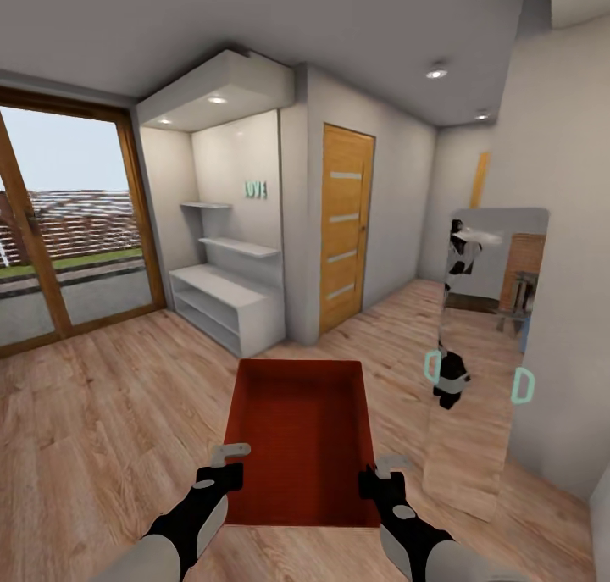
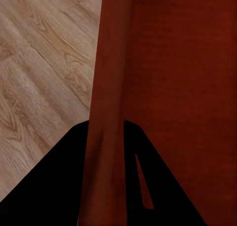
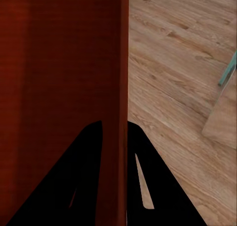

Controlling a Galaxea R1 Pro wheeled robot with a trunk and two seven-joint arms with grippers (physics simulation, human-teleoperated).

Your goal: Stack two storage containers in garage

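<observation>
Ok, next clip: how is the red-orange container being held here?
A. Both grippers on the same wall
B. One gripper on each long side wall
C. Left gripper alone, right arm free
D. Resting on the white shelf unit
B. In the head view the left gripper pinches the left wall of the storage container and the right gripper the right wall; each wrist view shows a wall between the fingers.

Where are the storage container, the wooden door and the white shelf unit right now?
storage container [image 1: 301,434]: head view, on its inner bottom, between the two grippers.
wooden door [image 1: 346,226]: head view, on the middle of its panel, between the glazed slots.
white shelf unit [image 1: 222,287]: head view, on its flat top surface.
</observation>
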